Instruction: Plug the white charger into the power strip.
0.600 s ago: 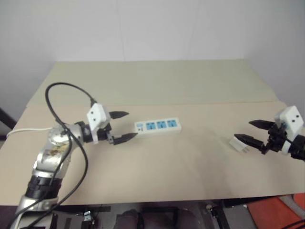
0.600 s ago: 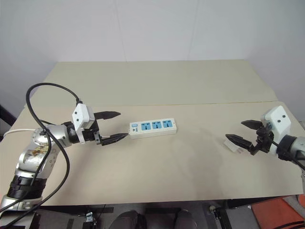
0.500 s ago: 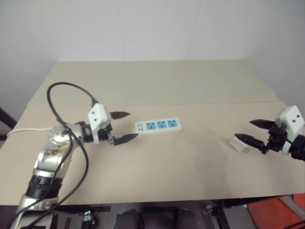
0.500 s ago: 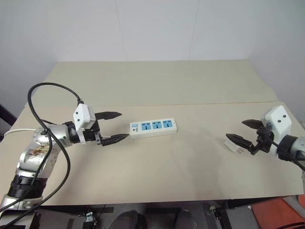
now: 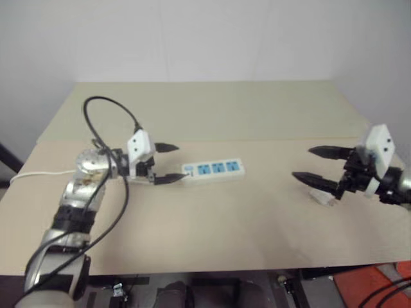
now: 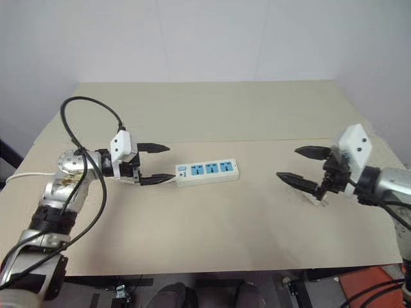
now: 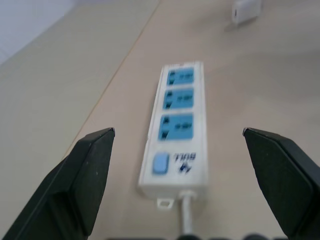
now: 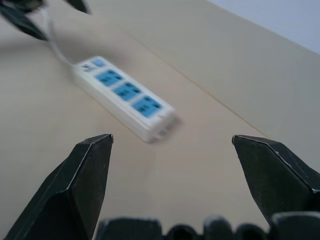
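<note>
Near the table's [image 6: 212,256] right edge, white charger [image 5: 322,195] sits light, rigid; right gripper [image 5: 314,167] wide, empty — take its flat sides.

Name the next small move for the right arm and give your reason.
Probably raise the right gripper above the white charger and keep it open. Its fingers are open and empty, the charger lies on the table just under them, apart from the power strip.

Bare table [image 6: 257,205] lies between the right claw [image 6: 297,165] and the power strip [image 6: 207,172]; the charger [image 5: 321,195] sits under that claw.
</note>
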Controlling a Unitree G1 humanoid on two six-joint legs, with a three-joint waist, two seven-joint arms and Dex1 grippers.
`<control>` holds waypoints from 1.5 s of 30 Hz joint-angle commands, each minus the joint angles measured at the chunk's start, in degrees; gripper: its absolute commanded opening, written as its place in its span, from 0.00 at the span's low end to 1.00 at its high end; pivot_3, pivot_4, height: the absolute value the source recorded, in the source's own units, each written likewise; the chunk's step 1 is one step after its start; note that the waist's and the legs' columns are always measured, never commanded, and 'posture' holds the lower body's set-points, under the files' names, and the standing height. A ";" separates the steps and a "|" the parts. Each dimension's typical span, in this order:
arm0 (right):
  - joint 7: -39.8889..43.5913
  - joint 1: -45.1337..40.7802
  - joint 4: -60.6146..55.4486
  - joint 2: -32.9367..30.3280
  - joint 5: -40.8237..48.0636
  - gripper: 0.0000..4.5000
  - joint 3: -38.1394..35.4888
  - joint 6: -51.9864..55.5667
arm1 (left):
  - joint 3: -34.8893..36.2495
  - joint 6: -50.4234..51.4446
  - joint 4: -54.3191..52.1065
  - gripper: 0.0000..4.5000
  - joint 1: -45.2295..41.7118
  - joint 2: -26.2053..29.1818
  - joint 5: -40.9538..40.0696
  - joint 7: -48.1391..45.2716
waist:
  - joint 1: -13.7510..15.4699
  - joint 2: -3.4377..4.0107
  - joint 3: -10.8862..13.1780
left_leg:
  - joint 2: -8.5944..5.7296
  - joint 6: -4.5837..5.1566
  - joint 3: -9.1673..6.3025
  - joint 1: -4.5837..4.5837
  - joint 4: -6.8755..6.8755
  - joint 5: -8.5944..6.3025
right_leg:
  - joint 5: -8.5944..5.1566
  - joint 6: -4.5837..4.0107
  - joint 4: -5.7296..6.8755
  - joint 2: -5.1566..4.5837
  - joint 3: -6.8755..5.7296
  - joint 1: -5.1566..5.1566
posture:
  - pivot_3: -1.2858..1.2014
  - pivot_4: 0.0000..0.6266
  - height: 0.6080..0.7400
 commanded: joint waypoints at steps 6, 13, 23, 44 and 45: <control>-3.48 -3.26 -5.22 2.41 1.16 1.00 5.29 1.72 | 0.82 -13.41 24.93 0.99 -11.77 -7.71 3.33 -1.21 | -0.02 -0.42 0.18 | -0.01 0.03 -0.05 -0.10 0.10 -0.02 | 0.02 0.03 -0.01 0.00 -0.07 -0.01 | 0.52 0.24 1.00; -4.33 -2.32 -6.15 2.45 2.15 1.00 4.58 1.84 | -0.06 -20.85 38.44 0.99 -16.53 -11.42 8.02 -2.20 | -0.03 -0.62 0.29 | 0.00 0.06 -0.05 -0.16 0.11 -0.03 | 0.02 0.03 -0.03 -0.01 -0.10 -0.04 | 0.52 0.24 1.00; -4.75 0.53 -8.53 1.91 3.87 1.00 2.18 2.86 | -1.81 -25.48 44.26 0.99 -16.39 -14.09 14.16 -2.25 | -0.02 -0.66 0.30 | 0.02 0.09 -0.09 -0.24 0.13 -0.05 | 0.03 0.02 -0.01 -0.01 -0.12 -0.10 | 0.52 0.24 1.00; -4.51 -0.18 -3.95 -0.31 2.24 1.00 1.44 1.67 | 1.46 -25.73 41.79 0.74 -13.62 -15.97 12.94 -3.58 | 0.03 -0.70 0.28 | 0.04 0.13 -0.09 -0.22 0.15 -0.07 | 0.04 0.01 0.00 -0.02 -0.11 -0.08 | 0.52 0.24 1.00; -4.46 -0.49 -2.95 -0.67 2.08 1.00 1.18 1.69 | 1.62 -25.68 41.00 0.74 -13.65 -16.31 12.49 -4.28 | 0.04 -0.70 0.28 | 0.04 0.13 -0.09 -0.22 0.16 -0.07 | 0.04 0.01 0.00 -0.02 -0.11 -0.08 | 0.52 0.24 1.00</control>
